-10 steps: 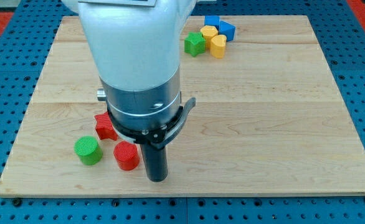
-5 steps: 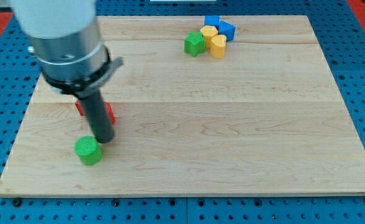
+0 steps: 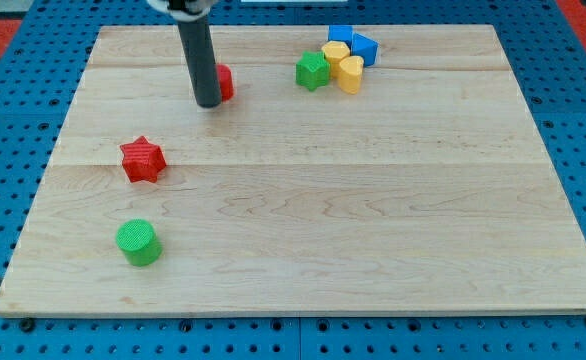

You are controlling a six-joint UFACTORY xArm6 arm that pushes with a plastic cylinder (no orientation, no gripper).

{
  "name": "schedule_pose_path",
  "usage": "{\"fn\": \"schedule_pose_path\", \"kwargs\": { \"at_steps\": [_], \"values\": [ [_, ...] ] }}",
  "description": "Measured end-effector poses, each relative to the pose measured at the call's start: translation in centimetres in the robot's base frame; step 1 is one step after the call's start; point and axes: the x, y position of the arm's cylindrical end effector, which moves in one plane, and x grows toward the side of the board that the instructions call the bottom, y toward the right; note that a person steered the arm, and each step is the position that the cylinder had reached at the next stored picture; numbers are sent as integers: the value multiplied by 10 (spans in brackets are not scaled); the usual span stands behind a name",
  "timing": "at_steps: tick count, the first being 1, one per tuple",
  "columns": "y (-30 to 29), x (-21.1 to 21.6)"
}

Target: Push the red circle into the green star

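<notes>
Writing or labels cannot be read anywhere; my tip [image 3: 209, 103] is seen at the end of the dark rod, which comes down nearly upright from the view's top, and it is pressed against the left side of the red circle [image 3: 223, 83], which is partly hidden behind the rod. Well to the view's right of the red circle, the green star [image 3: 313, 71] lies near the wooden board's [image 3: 373, 220] top edge, touching a cluster of two yellow blocks [image 3: 345, 66] and two blue blocks [image 3: 354, 43]. Toward the view's lower left, a red star [image 3: 142, 159] and a green cylinder [image 3: 138, 243] are placed apart from each other.
</notes>
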Motion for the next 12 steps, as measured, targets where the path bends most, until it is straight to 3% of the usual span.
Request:
{"fn": "schedule_pose_path", "kwargs": {
  "at_steps": [1,2,3,4,5,6,7,11,12],
  "values": [
    [47,-29],
    [-14,-24],
    [-23,-60],
    [30,-83],
    [39,-89],
    [7,-74],
    [30,-46],
    [72,-90],
    [130,-99]
  ]
}}
